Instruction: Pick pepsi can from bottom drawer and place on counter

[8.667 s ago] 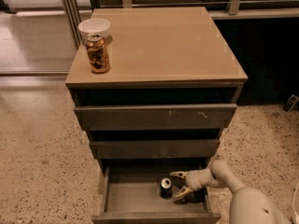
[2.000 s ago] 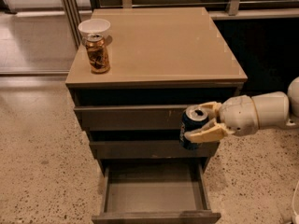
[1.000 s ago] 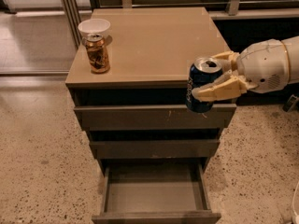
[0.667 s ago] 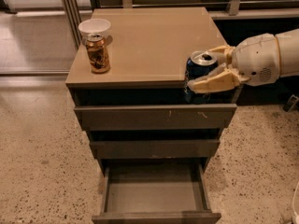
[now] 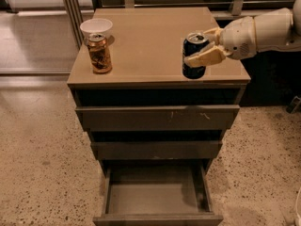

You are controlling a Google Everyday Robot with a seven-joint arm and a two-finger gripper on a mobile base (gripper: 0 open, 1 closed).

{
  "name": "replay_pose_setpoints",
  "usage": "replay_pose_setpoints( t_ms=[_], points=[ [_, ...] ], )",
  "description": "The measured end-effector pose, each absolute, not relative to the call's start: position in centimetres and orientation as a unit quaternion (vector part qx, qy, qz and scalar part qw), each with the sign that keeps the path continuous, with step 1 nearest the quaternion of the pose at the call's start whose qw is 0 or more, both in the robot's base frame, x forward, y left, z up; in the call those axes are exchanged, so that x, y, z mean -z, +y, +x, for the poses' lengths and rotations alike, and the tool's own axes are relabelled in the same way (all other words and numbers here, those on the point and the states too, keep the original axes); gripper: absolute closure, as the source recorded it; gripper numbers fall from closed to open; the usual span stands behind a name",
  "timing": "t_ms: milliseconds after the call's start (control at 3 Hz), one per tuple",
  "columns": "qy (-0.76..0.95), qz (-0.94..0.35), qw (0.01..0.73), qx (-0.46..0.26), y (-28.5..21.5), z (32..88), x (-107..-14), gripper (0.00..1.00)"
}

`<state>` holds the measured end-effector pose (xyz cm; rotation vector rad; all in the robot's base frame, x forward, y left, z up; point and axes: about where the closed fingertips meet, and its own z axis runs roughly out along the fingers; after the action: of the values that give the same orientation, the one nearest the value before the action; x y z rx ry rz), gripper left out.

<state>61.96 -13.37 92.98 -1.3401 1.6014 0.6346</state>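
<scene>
I see the pincer (image 5: 200, 48) clamped on the pepsi can (image 5: 190, 46), upright over the front-right of the desk (image 5: 141, 41) (can't tell if its base touches). The bottom drawer (image 5: 155, 199) is open; brown patterned can (image 5: 99, 54) stands far left.

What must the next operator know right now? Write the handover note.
The claw is shut on the pepsi can, at the right front corner of the counter.
The can is upright, on or just above the counter; contact cannot be told.
The bottom drawer is pulled out, nothing in it.
Done: can out of the drawer.
Left: set it down, open the claw, back away.
</scene>
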Motion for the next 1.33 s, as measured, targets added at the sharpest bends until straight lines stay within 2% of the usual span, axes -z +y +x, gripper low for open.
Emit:
replay_pose_setpoints(
  t_ms=[667, 1333],
  points=[
    [0.652, -0.514, 0.494, -0.259, -14.6, 70.7, -91.6, 1.00],
    [0.666, -0.473, 0.505, -0.278, -15.4, 73.1, -89.5, 1.00]
  ],
)
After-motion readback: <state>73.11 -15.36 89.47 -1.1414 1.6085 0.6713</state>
